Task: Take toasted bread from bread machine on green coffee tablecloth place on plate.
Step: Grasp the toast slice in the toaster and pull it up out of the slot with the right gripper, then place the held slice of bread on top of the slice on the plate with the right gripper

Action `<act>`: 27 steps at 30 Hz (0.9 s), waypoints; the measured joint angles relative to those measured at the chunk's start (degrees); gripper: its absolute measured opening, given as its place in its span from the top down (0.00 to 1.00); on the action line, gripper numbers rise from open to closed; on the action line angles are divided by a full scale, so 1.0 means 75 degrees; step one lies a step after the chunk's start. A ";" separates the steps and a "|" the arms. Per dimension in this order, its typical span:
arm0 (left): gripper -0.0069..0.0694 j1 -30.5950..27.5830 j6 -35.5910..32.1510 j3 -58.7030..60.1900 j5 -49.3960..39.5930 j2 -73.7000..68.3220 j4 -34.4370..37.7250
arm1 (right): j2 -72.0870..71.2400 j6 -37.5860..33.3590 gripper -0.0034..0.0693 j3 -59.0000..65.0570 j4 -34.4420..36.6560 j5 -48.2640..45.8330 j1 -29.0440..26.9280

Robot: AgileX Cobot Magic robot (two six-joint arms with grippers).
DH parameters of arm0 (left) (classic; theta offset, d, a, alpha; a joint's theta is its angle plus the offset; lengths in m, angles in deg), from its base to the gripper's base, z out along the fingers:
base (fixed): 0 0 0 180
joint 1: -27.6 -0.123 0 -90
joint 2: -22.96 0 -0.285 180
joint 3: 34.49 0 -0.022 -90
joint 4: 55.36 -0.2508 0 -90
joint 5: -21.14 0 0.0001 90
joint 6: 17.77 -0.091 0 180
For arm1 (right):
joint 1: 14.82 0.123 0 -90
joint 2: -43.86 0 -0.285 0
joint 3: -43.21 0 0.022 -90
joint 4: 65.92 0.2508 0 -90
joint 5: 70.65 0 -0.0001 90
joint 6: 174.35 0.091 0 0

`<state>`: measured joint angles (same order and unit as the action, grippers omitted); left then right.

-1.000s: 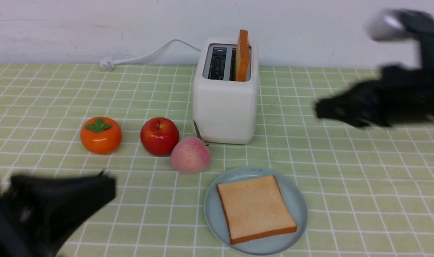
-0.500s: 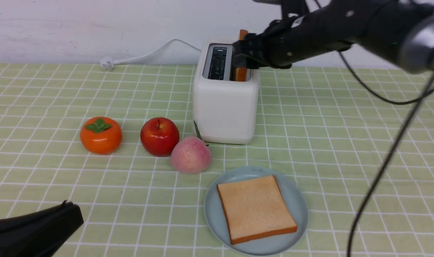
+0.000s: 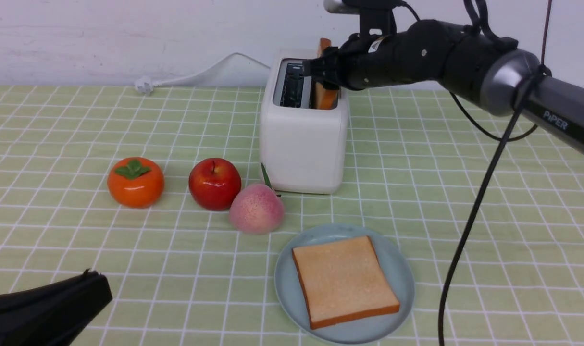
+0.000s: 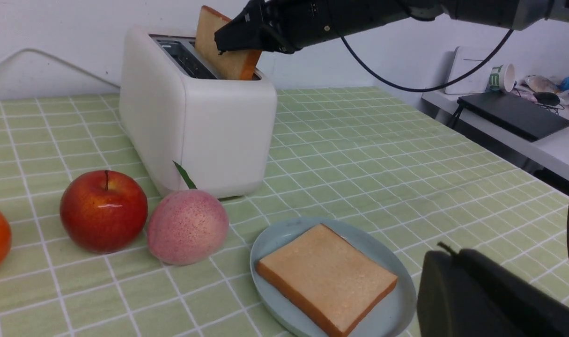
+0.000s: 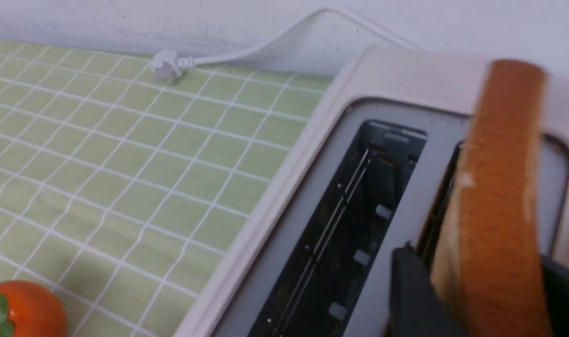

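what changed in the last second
The right gripper swung in from the right and is closing on the toast slice standing in the toaster. The left gripper pulled back toward the near left. The plate, its flat toast, persimmon, apple and peach stayed put.

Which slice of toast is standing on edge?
The toast in the toaster, with the right claw closing on it; the other slice lies flat on the plate.

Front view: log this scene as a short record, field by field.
toaster: white, on green cloth, left slot empty
slice in toaster: upright in right slot
right hand: closing on that slice
plate: in front of toaster
slice on plate: lying flat
left hand: shut, low at near left
fruit: persimmon, apple, peach beside toaster
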<state>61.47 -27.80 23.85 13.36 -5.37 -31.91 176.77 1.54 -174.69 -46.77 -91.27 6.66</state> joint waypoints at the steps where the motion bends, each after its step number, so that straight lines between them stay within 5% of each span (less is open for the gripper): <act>1: 0.93 0.0000 -0.0009 0.0000 0.0000 0.0000 0.0000 | 0.0000 0.0018 0.72 0.0000 -0.0001 0.0007 0.0000; 13: 0.93 0.0000 -0.0009 0.0000 -0.0100 0.0000 -0.0056 | -0.1302 0.0014 0.78 0.0008 -0.0098 -0.0768 0.0000; 21: 0.93 0.0000 -0.0009 0.0000 -0.0591 0.0000 -0.0093 | -0.4017 -0.0793 0.78 0.0392 0.0138 -0.5120 0.0000; 27: 0.93 0.0000 -0.0015 0.0062 -0.1972 0.0000 -0.0124 | -0.5566 -0.0917 0.78 0.3299 0.0929 -0.5543 0.0000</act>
<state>61.47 -27.91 24.31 -1.43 -5.37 -32.84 135.03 -5.34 -149.95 -39.80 -132.84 6.66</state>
